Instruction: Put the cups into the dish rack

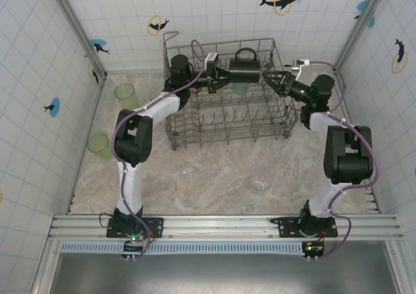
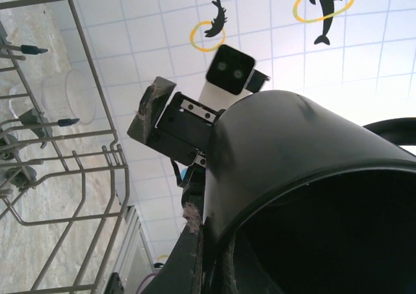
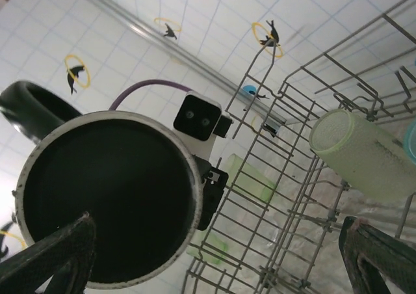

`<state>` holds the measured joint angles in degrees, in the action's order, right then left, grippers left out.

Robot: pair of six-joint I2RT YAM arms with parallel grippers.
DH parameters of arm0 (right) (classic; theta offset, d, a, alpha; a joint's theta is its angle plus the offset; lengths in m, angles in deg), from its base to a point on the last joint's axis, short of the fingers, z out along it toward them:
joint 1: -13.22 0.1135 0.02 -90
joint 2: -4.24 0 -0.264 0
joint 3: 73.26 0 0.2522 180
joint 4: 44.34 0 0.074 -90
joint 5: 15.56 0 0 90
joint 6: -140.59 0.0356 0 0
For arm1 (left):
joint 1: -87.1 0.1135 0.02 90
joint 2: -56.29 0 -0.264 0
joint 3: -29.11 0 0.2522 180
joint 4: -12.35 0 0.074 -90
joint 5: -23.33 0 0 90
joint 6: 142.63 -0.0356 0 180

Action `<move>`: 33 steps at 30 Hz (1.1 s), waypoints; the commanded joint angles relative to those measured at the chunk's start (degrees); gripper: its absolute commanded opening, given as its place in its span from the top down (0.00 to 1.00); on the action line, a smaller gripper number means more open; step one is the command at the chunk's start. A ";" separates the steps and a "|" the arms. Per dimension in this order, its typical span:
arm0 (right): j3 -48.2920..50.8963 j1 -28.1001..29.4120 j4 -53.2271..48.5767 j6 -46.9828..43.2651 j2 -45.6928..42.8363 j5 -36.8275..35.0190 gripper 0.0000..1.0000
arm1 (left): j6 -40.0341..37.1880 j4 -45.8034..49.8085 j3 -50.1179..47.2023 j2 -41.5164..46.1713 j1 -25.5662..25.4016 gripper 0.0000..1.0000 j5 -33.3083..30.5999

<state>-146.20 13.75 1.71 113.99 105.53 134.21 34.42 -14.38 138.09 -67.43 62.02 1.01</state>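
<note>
A black mug (image 1: 244, 71) hangs on its side over the back of the dish rack (image 1: 195, 121), handle up. My left gripper (image 1: 223, 79) is shut on the mug's rim from the left; in the left wrist view its finger (image 2: 185, 258) presses the mug's wall (image 2: 292, 157). Just right of the mug my right gripper (image 1: 266, 79) stands open. The right wrist view faces the mug's base (image 3: 107, 196), with my right gripper (image 3: 214, 268) spread wide and touching nothing. A light green tumbler (image 3: 364, 154) lies in the rack beside a teal one (image 3: 411, 144).
Two green tumblers (image 1: 127, 95) (image 1: 99, 146) stand on the table left of the rack. A clear glass (image 1: 261, 181) sits in front of it, toward the right. The rack's wire wall (image 2: 71, 157) rises close to the right of the mug. Tiled walls enclose the table.
</note>
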 commanded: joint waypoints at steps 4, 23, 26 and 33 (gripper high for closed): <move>-3.81 1.73 2.91 -10.34 -1.83 5.13 0.00 | -1.18 -3.27 -0.03 3.93 0.14 1.00 0.81; -6.63 2.42 4.74 -8.97 0.58 9.32 0.00 | 0.26 -1.29 -1.90 3.00 3.45 1.00 -0.09; -8.59 3.43 4.77 -9.19 1.58 10.61 0.00 | 1.18 -1.60 -2.32 2.69 3.43 1.00 -0.19; -12.43 4.21 -2.99 -14.18 2.63 9.96 0.00 | 2.66 -2.17 -0.57 1.91 3.45 1.00 -0.32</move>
<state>-155.29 17.88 2.72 103.65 106.84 143.69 35.92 -11.72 136.65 -67.04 63.97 0.92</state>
